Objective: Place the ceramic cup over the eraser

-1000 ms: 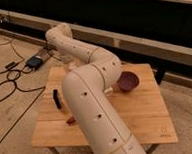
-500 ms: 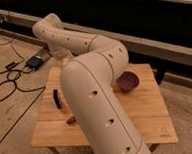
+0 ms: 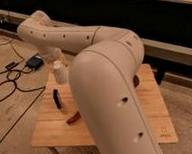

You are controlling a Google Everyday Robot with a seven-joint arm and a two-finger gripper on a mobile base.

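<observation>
The white ceramic cup (image 3: 59,73) hangs at the end of my arm, over the back left corner of the wooden table (image 3: 147,112). My gripper (image 3: 56,60) is shut on its top and is mostly hidden by the wrist. The black eraser (image 3: 56,98) lies on the table's left side, just in front of and below the cup, apart from it. My large white arm (image 3: 105,86) crosses the middle of the view and hides much of the table.
A reddish-brown stick (image 3: 73,118) lies on the table in front of the eraser. A sliver of the dark purple bowl (image 3: 136,81) shows right of the arm. A dark box (image 3: 34,62) and cables (image 3: 5,88) lie on the floor to the left.
The arm has swung nearer and fills more of the view. The cup now shows at the gripper above the table's left side, behind the eraser.
</observation>
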